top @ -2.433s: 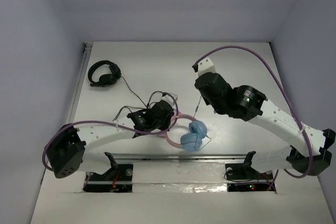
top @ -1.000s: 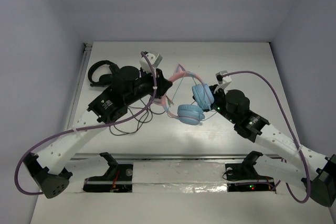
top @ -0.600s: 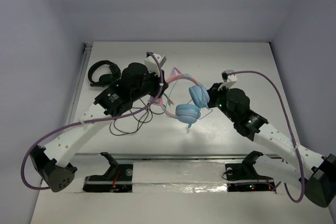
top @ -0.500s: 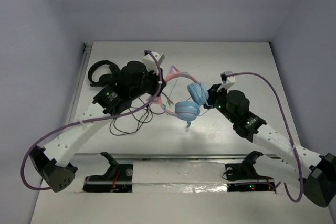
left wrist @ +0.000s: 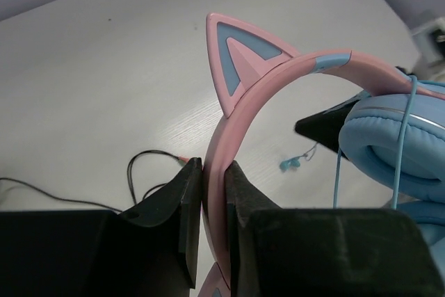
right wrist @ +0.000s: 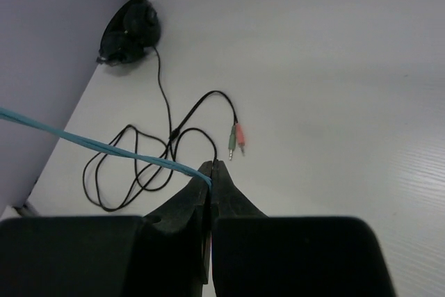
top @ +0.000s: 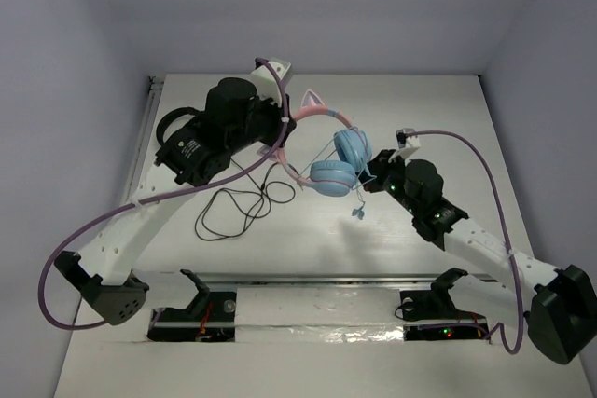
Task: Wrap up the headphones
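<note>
The headphones (top: 334, 160), with pink cat-ear headband and light blue earcups, hang in the air above the table's middle. My left gripper (top: 284, 132) is shut on the pink headband (left wrist: 233, 137), with a cat ear (left wrist: 240, 53) above the jaws. The blue earcups (left wrist: 396, 144) hang at the right of the left wrist view. My right gripper (top: 371, 177) is shut on the thin light blue cable (right wrist: 104, 147), which runs taut to the left from the jaws. The cable's plug end (top: 355, 212) dangles below the earcups.
All-black headphones (top: 175, 128) lie at the table's far left, also in the right wrist view (right wrist: 128, 31). Their black cable (top: 233, 207) loops across the left middle and ends in a pink and green plug pair (right wrist: 236, 138).
The left arm has lifted the headphones off the table and carried them toward the back. The right gripper came in beside the earcups and now holds the cable; the plug end dangles lower.
</note>
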Motion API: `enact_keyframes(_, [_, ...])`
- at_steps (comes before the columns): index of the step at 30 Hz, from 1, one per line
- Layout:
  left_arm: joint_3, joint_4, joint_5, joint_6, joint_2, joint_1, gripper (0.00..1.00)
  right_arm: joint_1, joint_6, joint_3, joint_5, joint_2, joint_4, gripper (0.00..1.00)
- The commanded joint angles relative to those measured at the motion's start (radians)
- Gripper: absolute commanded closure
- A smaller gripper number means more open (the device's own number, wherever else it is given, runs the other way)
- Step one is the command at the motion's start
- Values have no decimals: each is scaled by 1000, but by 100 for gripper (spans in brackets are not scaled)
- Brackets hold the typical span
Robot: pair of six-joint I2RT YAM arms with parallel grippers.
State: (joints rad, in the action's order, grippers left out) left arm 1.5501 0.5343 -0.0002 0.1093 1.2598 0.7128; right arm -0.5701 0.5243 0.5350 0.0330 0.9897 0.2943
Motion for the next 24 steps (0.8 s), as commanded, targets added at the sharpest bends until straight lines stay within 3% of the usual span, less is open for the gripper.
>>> enact_keyframes(1, [100,-140,178,73,1,-4,100,3,14,13,-107,41,80,100])
enact_keyframes(7, [105,-206,239,136,12,-22,100,3,5,3,-200,79,144,99])
enact_keyframes(15, [122,-238,230,179,16,-22,100,3,-7,-18,-232,182,273,59])
enact_keyframes(24, [169,-234,215,176,36,-22,100,3,-24,-24,-214,225,304,56])
